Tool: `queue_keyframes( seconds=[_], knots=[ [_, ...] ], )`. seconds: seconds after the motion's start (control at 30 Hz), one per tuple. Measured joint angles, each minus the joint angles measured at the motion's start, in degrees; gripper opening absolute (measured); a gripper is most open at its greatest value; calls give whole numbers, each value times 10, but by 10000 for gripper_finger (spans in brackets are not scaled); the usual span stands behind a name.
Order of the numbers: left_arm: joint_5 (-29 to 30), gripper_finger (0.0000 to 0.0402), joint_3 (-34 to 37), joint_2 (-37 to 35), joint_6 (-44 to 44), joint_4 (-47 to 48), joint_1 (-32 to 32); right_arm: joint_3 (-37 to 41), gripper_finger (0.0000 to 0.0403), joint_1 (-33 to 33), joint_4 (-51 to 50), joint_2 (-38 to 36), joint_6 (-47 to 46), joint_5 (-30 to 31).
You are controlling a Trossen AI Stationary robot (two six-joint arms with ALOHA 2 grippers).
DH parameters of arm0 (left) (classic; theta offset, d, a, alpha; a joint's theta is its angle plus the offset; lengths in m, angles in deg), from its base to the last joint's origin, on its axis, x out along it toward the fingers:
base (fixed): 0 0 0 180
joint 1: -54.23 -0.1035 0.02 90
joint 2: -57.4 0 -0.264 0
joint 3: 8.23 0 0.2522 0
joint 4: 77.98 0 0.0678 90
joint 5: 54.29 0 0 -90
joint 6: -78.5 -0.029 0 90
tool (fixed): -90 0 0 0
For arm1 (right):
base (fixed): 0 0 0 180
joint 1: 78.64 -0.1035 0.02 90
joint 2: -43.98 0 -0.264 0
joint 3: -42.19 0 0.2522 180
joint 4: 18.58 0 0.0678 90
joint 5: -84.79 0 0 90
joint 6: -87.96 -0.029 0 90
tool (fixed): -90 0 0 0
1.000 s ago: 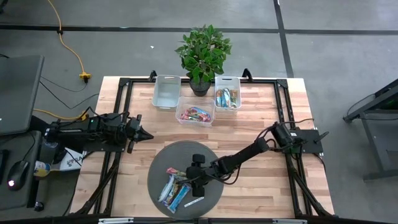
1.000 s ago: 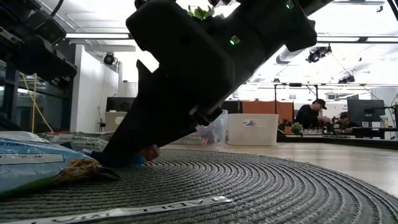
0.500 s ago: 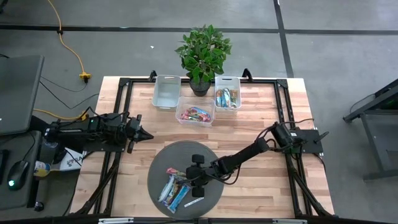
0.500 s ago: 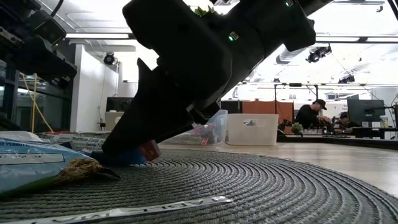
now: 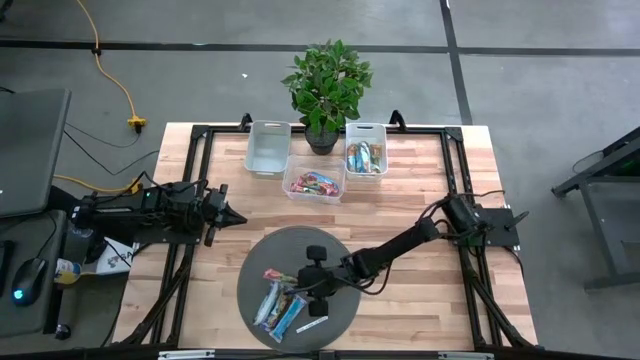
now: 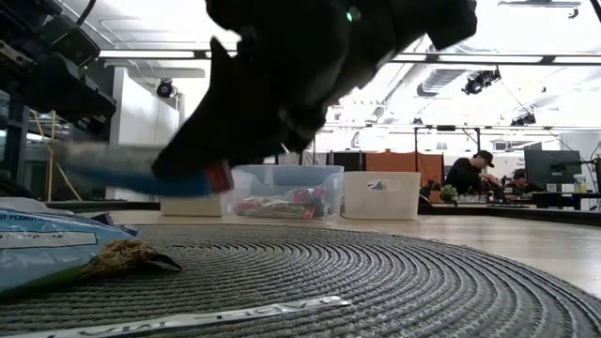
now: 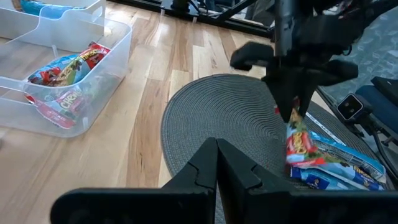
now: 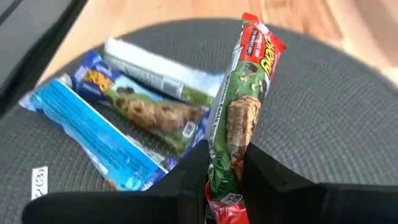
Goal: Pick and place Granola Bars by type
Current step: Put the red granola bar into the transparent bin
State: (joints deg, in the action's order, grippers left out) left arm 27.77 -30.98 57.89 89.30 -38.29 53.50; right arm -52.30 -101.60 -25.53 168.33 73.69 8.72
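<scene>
My right gripper (image 5: 303,284) (image 8: 225,163) hovers over the round grey mat (image 5: 330,245), shut on one granola bar in a green and red wrapper (image 8: 239,106) (image 6: 141,174). Several other bars, light blue and blue (image 5: 278,304) (image 8: 124,106) (image 7: 329,163), lie flat on the mat beside it. My left gripper (image 5: 236,216) (image 7: 216,146) waits shut over the table's left part, pointing at the mat. A thin white strip label (image 5: 311,326) (image 6: 235,314) lies on the mat's near edge. My right gripper pinches the green and red bar between its two fingers by its red end (image 8: 227,198). The fingers slant down from the table's right side. The bar sticks out ahead of them along their line, nearly level and lifted clear of the mat.
At the far edge stand an empty white bin (image 5: 268,148), a clear bin with red bars (image 5: 314,184) and a bin with tan and blue bars (image 5: 365,158). A potted plant (image 5: 325,90) stands between the two far bins. Bare wood lies between the mat and the bins.
My right gripper has closed on the bar and risen from the mat. The bar, which lay with its end on the mat among the others, is now lifted clear and nearly level. The other bars have kept their places.
</scene>
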Motion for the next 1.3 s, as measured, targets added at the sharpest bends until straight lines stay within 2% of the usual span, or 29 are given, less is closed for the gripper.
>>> queue_keyframes(
  seconds=[0.3, 0.5, 0.83, 0.97, 1.13, 1.3],
  knots=[
    [-2, 1, 0, 0, 0, 0, 0, 0, 58, 17, -1, -57, 40, 39],
    [-1, 1, 0, 0, 0, 0, 0, 0, 57, 34, -17, -107, 42, 97],
    [1, 1, 0, 0, 0, 0, 0, 0, 57, 68, -161, -183, 41, 187],
    [1, 1, 0, 0, 0, 0, 0, 0, 57, 92, -232, -208, 59, 187],
    [1, 1, 0, 0, 0, 0, 0, 0, 57, 122, -303, -226, 151, 151],
    [1, 1, 0, 0, 0, 0, 0, -1, 57, 156, -360, -228, 228, 148]
  ],
)
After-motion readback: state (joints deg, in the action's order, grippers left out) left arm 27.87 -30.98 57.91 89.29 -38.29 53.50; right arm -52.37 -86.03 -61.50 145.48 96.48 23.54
